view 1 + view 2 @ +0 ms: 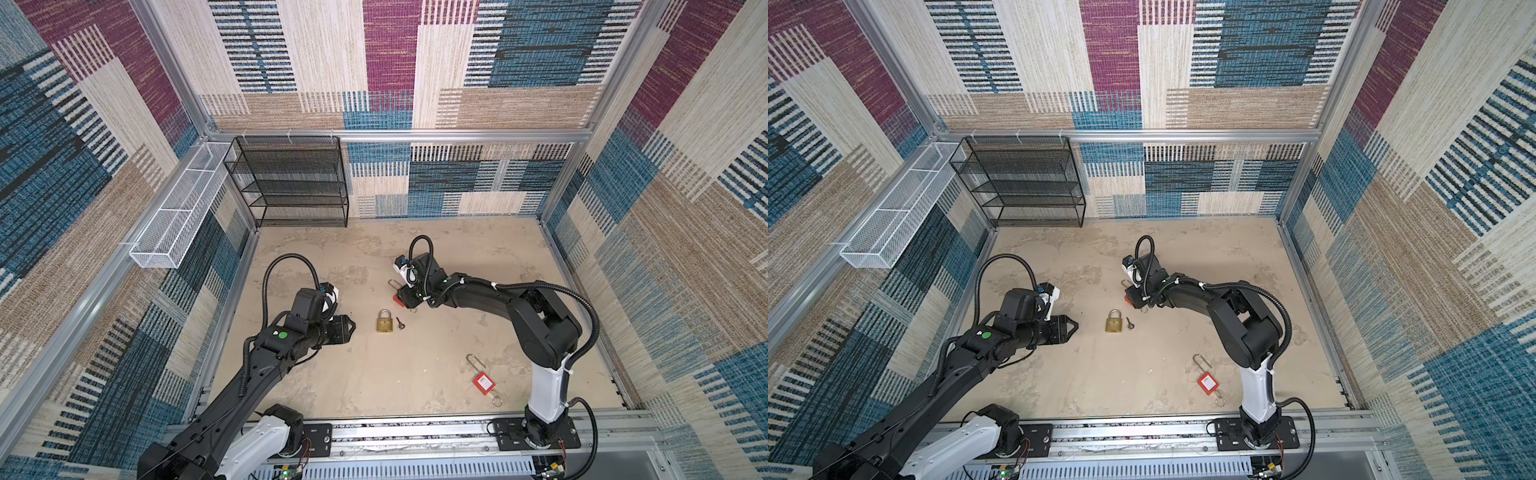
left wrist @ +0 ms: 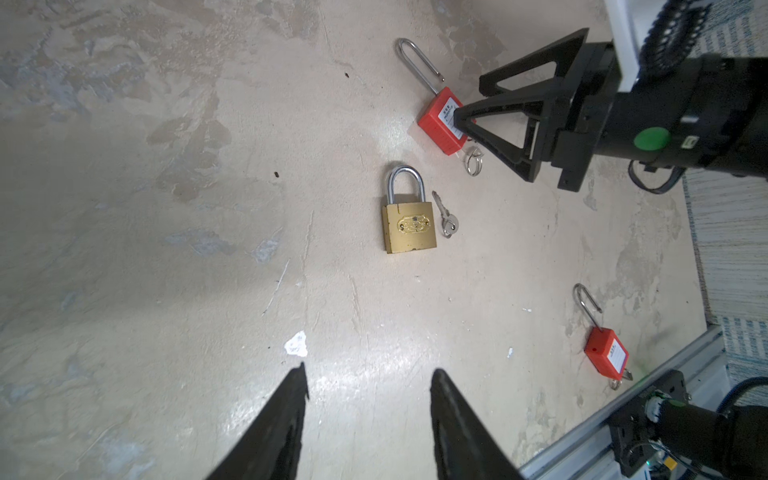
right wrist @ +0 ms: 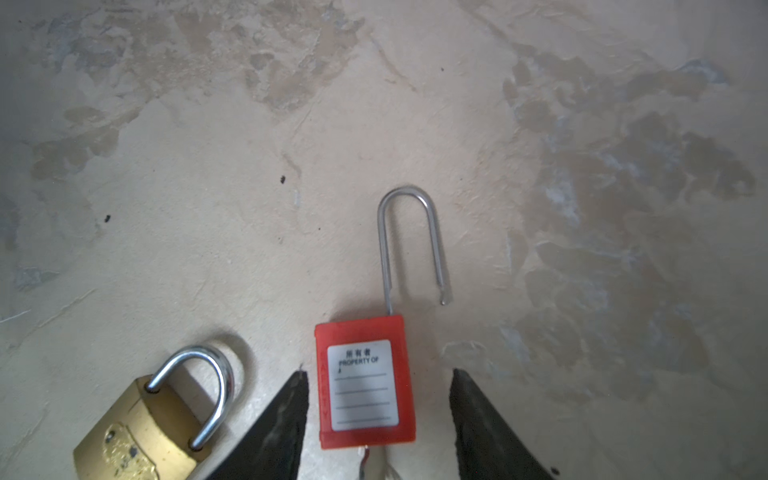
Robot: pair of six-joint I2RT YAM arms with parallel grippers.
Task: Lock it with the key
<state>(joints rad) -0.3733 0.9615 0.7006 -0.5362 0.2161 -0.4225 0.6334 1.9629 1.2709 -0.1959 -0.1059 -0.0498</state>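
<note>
A brass padlock (image 1: 385,322) (image 1: 1113,323) (image 2: 409,226) lies flat mid-table with its shackle shut. A small silver key (image 1: 400,323) (image 2: 444,216) rests just beside it. A red padlock (image 3: 365,382) (image 2: 440,126) with a long, open shackle lies a little farther back. A key and ring (image 2: 473,160) hang at its base. My right gripper (image 3: 379,370) (image 1: 405,297) is low over its body, open, with one finger close to the red side and the other apart. My left gripper (image 2: 368,374) (image 1: 351,328) hovers open and empty, left of the brass padlock.
A second red padlock (image 1: 482,382) (image 2: 604,349), shackle open, lies near the right arm's base. A black mesh shelf (image 1: 291,183) stands at the back left. A white wire basket (image 1: 178,208) hangs on the left wall. The arms' mounting rail (image 1: 415,432) runs along the front edge.
</note>
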